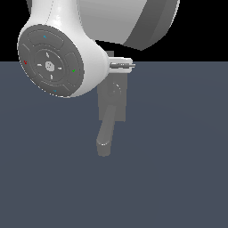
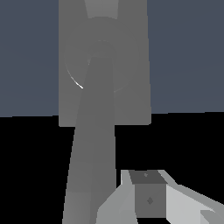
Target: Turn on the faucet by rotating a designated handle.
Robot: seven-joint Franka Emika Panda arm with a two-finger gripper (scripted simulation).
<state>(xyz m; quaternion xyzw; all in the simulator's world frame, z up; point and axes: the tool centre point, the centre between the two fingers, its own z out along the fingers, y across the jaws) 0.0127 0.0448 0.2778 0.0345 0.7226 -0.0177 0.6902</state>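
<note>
The grey faucet [image 1: 116, 101] stands in the middle of the exterior view, and its handle [image 1: 104, 140] runs down toward the camera to a downturned tip. In the wrist view a long slim bar, the handle [image 2: 94, 144], rises from a round pivot on the base plate [image 2: 131, 87] toward the camera. My gripper [image 2: 148, 194] sits right beside the bar's near end, apart from it as far as I can see. In the exterior view the gripper [image 1: 124, 65] pokes out over the faucet's top. Only one grey pad shows, so its state is unclear.
The big white arm [image 1: 58, 58] fills the exterior view's upper left and hides the faucet's top. A flat dark blue-grey floor [image 1: 178, 156] surrounds the faucet, ending at a black background.
</note>
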